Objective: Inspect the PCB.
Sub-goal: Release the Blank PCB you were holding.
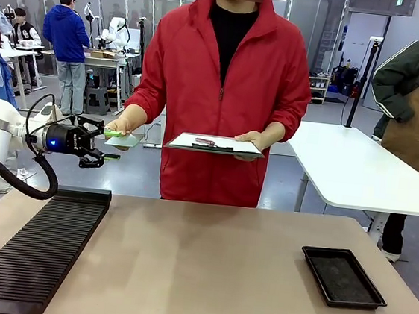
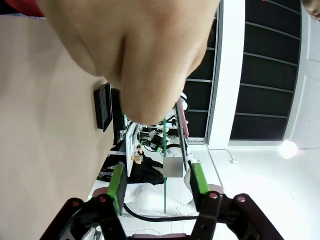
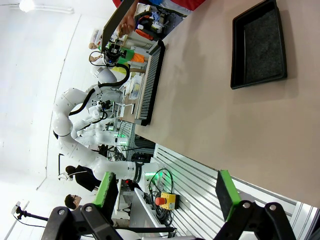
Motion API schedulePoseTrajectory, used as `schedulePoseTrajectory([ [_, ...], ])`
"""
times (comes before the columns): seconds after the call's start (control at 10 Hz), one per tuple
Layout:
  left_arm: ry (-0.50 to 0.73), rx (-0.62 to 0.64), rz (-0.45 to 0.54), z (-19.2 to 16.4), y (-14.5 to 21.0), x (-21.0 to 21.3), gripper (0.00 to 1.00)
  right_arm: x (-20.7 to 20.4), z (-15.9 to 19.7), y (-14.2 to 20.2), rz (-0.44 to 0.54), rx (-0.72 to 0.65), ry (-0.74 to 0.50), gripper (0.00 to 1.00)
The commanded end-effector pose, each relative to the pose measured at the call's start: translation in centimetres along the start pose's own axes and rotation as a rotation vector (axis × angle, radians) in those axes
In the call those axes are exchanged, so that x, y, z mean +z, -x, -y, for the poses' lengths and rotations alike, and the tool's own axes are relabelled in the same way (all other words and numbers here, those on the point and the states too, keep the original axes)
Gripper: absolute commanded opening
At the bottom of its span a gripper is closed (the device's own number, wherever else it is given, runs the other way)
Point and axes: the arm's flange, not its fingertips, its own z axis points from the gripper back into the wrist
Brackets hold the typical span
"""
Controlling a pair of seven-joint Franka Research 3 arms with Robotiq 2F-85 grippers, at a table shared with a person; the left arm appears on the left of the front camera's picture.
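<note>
Bright, even overhead light keeps the front view sharp, with only faint shadow on the smooth tan tabletop [image 1: 205, 269] beside the shallow black rectangular tray [image 1: 343, 277]. In the left wrist view the person's bare hand [image 2: 135, 55] is so near the lens that it blurs — a round white lamp [image 2: 288, 148] flares at the right edge. The right wrist view is crisp but bowed at its edges, another ceiling lamp [image 3: 26, 5] glaring top left.

The PCB [image 1: 127, 140] looks a thin dull-green board, the tabletop [image 1: 205, 269] smooth and matt.
</note>
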Motion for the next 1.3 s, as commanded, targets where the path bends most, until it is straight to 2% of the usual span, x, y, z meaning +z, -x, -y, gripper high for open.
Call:
schedulePoseTrajectory([
  [0.0, 0.011, 0.004, -0.011, 0.09, -0.10, -0.04, 1.00, 0.08, -0.14, -0.02, 0.011, 0.020, -0.014, 1.00],
  [0.2, 0.015, 0.006, -0.012, 0.16, -0.16, -0.01, 0.97, 0.08, -0.14, -0.02, 0.011, 0.020, -0.014, 1.00],
  [0.3, 0.017, 0.009, -0.014, 0.20, -0.19, -0.02, 1.00, 0.08, -0.14, -0.02, 0.011, 0.020, -0.014, 1.00],
  [0.5, 0.019, -0.012, -0.035, 0.24, -0.07, -0.14, 1.00, 0.08, -0.14, -0.02, 0.011, 0.020, -0.014, 1.00],
  [0.6, 0.001, 0.001, -0.002, 0.01, 0.02, -0.04, 1.00, 0.08, -0.14, -0.02, 0.011, 0.020, -0.014, 1.00],
  [1.2, 0.001, 0.001, -0.002, 0.01, 0.02, -0.04, 1.00, 0.08, -0.14, -0.02, 0.011, 0.020, -0.014, 1.00],
])
